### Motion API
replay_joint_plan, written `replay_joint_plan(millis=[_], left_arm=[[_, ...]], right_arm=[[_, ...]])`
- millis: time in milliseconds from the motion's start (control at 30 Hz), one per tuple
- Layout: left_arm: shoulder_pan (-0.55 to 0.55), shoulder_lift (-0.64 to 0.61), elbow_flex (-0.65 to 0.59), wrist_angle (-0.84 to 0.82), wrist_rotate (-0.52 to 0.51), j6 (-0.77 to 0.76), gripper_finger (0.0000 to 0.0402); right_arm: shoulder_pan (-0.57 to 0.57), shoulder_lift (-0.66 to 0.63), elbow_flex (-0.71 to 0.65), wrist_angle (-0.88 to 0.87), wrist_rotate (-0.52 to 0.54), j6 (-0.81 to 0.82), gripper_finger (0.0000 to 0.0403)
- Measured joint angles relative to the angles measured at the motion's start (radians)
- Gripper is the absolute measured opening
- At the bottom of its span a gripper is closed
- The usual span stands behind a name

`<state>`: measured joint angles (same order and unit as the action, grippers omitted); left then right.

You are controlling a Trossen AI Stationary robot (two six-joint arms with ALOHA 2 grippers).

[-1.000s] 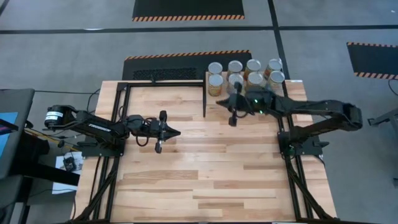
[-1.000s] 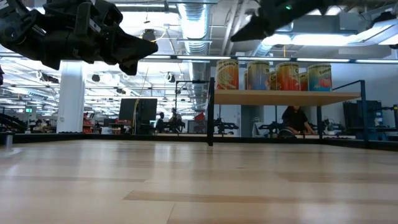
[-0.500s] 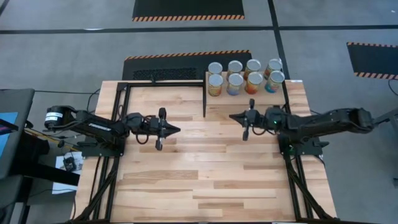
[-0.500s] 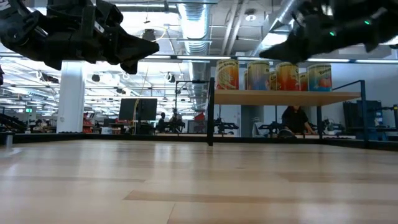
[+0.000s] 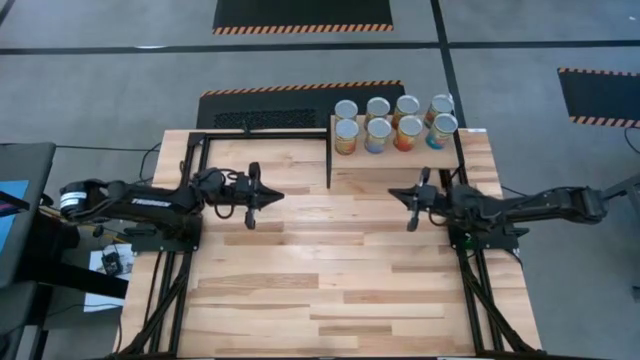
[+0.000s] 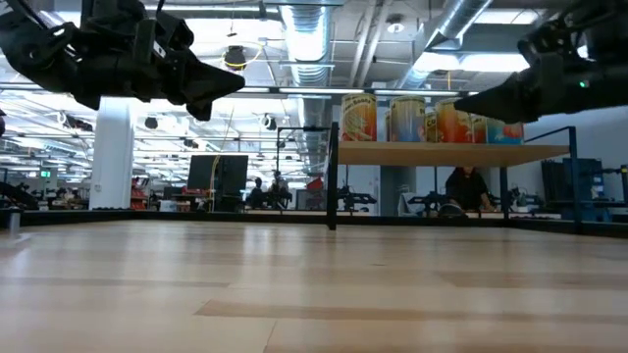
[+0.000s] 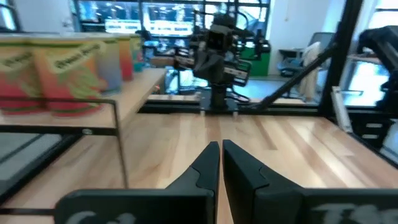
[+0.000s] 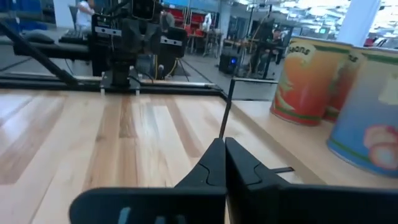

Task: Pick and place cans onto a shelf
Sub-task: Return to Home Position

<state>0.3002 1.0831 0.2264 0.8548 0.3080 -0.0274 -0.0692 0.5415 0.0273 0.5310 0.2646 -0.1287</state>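
Right gripper (image 5: 393,195): pulled back from the shelf (image 5: 395,168), fingers pressed together, empty.
Left gripper (image 5: 277,195): waiting over the table (image 5: 300,270), closed, empty.
Cans (image 5: 392,122): all eight shelved; job looks finished.

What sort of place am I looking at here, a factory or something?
Most likely a robotics lab in a big industrial hall: exposed ceiling ducts, hazard-striped floor mats, and a person at other benches beyond the wooden table.
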Motion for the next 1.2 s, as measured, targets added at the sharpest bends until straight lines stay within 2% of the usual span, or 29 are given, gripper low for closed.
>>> replay_joint_plan(millis=[200,333,533,667,767,967,1100,1200], left_arm=[[0.002,-0.176,0.000,-0.215,-0.066,0.014,0.0009],[-0.037,-0.300,-0.003,-0.391,-0.158,0.008,0.0009],[-0.101,-0.478,-0.117,-0.373,-0.209,-0.012,0.0009],[-0.110,-0.618,-0.197,-0.378,-0.282,-0.027,0.0009],[-0.110,-0.724,-0.215,-0.407,-0.313,-0.026,0.0009],[-0.109,-0.899,-0.212,-0.589,-0.332,0.008,0.0009],[-0.109,-0.988,-0.211,-0.663,-0.414,0.016,0.0009],[-0.109,-1.039,-0.211,-0.717,-0.480,-0.041,0.0009]], right_arm=[[0.000,-0.157,-0.018,-0.168,0.036,-0.004,0.0008],[-0.003,-0.245,-0.018,-0.270,0.060,-0.013,0.0009],[-0.005,-0.383,-0.019,-0.389,0.068,-0.010,0.0009],[-0.005,-0.464,-0.019,-0.450,0.127,-0.002,0.0010],[-0.005,-0.496,-0.019,-0.452,0.131,-0.007,0.0010],[-0.005,-0.516,-0.019,-0.457,0.155,-0.008,0.0010],[-0.017,-0.515,-0.019,-0.457,0.237,-0.003,0.0010],[-0.048,-0.515,-0.020,-0.458,0.240,-0.005,0.0011]])
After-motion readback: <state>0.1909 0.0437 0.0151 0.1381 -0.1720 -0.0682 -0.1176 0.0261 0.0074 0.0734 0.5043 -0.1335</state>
